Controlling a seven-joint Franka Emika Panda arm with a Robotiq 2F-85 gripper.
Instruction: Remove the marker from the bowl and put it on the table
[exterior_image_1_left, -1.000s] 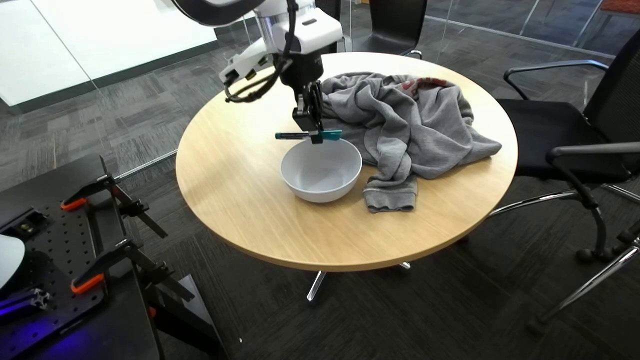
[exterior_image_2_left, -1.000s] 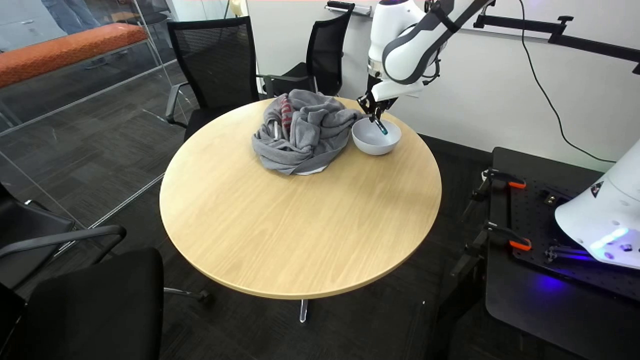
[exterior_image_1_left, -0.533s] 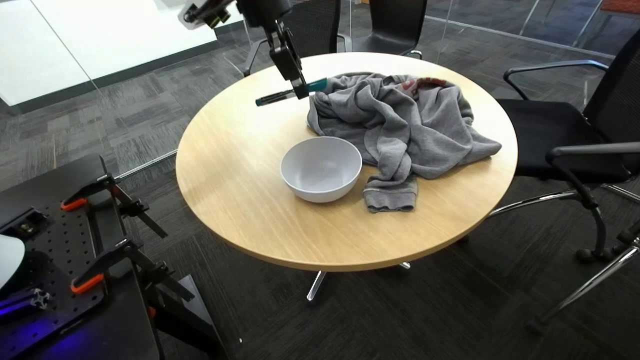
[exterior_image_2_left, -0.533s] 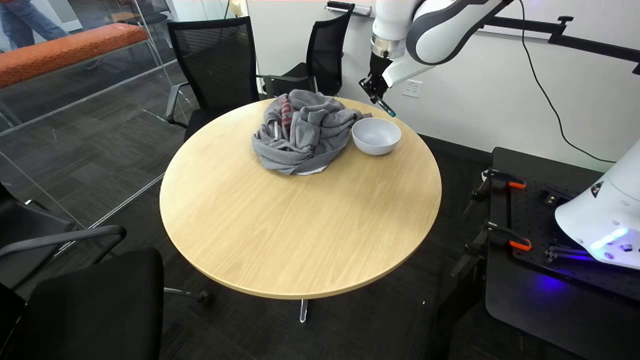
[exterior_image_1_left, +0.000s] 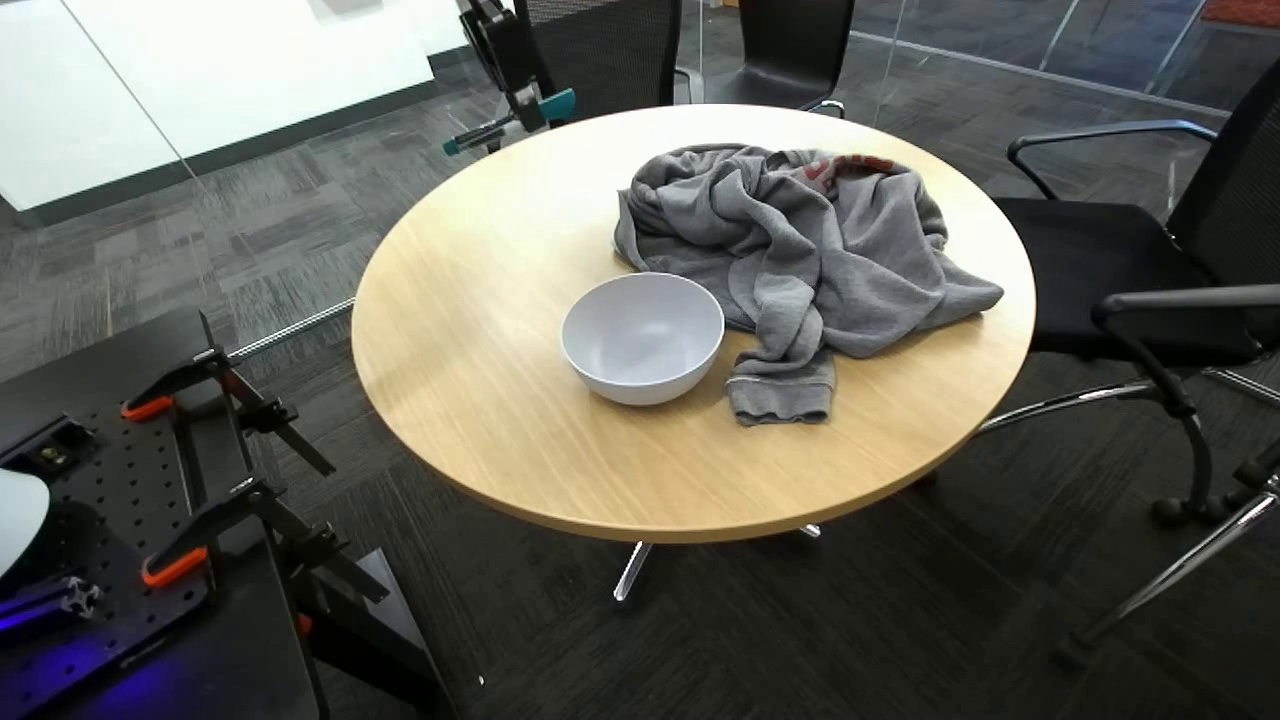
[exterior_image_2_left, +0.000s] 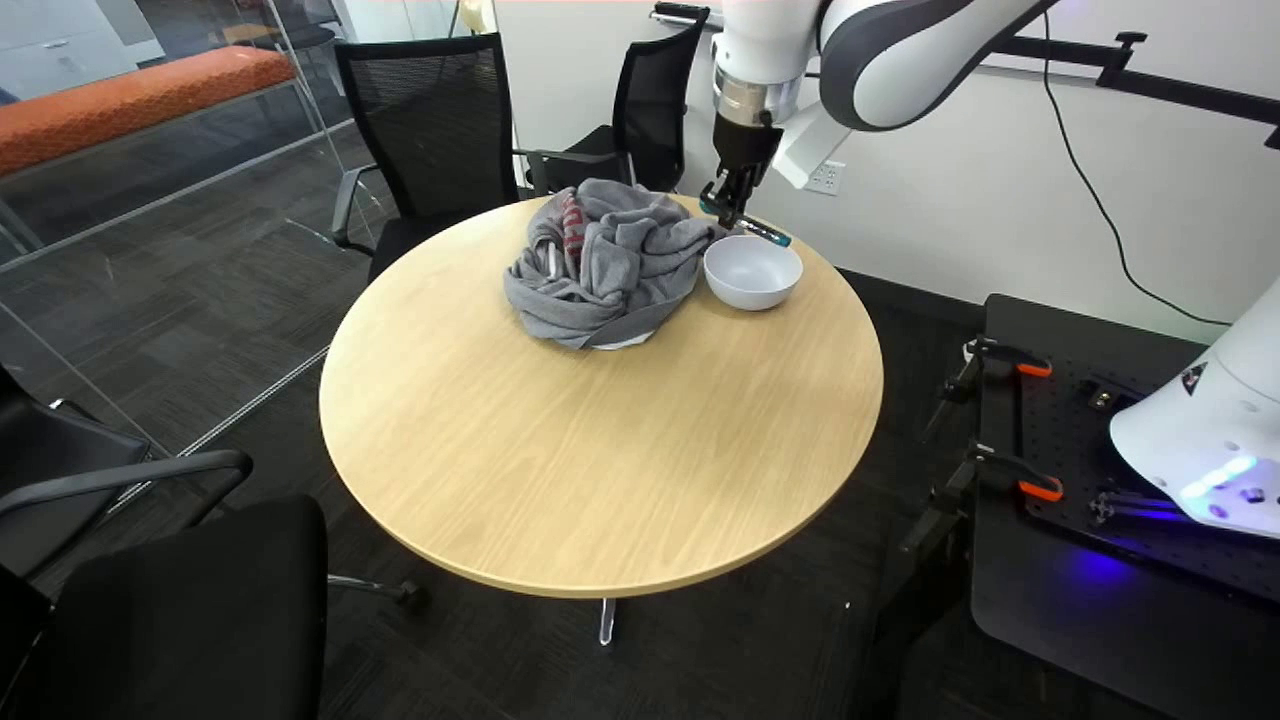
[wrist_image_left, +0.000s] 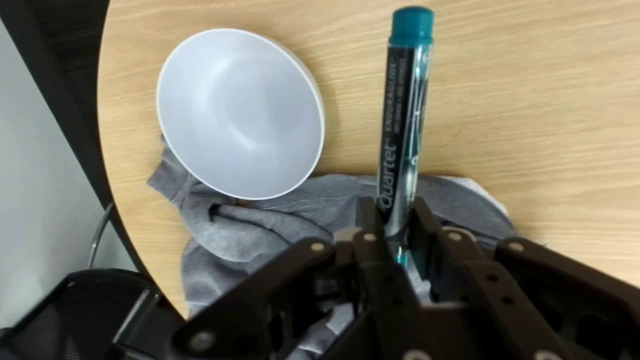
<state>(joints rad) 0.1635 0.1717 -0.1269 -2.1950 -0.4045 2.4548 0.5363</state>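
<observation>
My gripper (exterior_image_1_left: 525, 110) is shut on the teal marker (exterior_image_1_left: 482, 132), gripped near its middle and held in the air. In an exterior view they show past the upper left edge of the tan table (exterior_image_1_left: 470, 400); in an exterior view the marker (exterior_image_2_left: 765, 233) shows just behind the far rim of the white bowl (exterior_image_2_left: 750, 292). In the wrist view the marker (wrist_image_left: 404, 120) sticks out forward between the fingertips (wrist_image_left: 392, 212), its lower end partly hidden by the fingers. The bowl (wrist_image_left: 240, 115) stands upright on the table (wrist_image_left: 525, 100), its inside bare.
A crumpled grey sweatshirt (exterior_image_1_left: 810, 250) lies on the table against the bowl's side; it also shows under the gripper in the wrist view (wrist_image_left: 225, 240). Black chairs (exterior_image_2_left: 430, 140) stand around the table. A dark bench (exterior_image_1_left: 120, 600) with clamps stands beside it.
My gripper has lifted the marker up from over the bowl and carried it back, away from the bowl. The marker's angle has changed. Bowl and sweatshirt have not moved.
</observation>
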